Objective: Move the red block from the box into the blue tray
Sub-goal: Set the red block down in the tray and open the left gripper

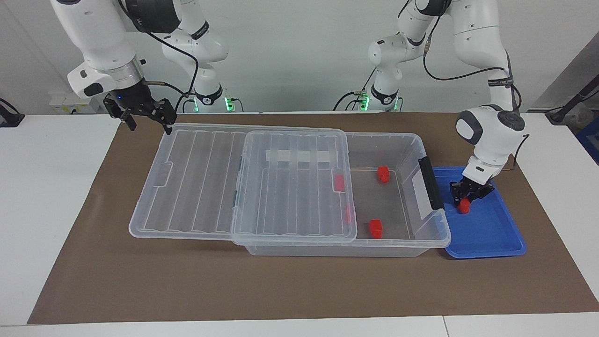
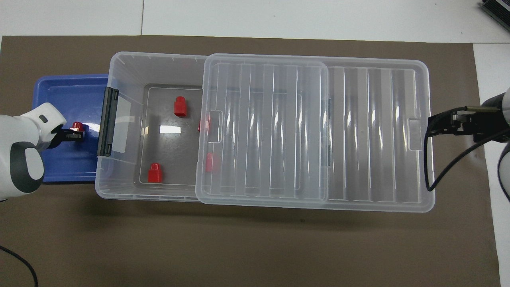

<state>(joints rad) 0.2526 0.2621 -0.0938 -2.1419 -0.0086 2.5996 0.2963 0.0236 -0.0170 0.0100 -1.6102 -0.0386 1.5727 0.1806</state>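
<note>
Left pincer (image 1: 469,199) is down inside the blue tray (image 1: 496,234), fingers opening to let go of the red block (image 1: 464,206), which sits at the tray floor. The shallow, round-cornered tray lies beside the box (image 1: 421,236) at the left arm's end of the counter (image 1: 93,262). The ribbed clear lid (image 1: 243,187) is slid partway off; two more red blocks (image 1: 376,228) show in the open part. Right pincer (image 1: 149,117) waits spread high up by the lid's far end.

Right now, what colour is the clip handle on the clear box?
Black. The clip handle on the box shows best in the overhead view.
</note>
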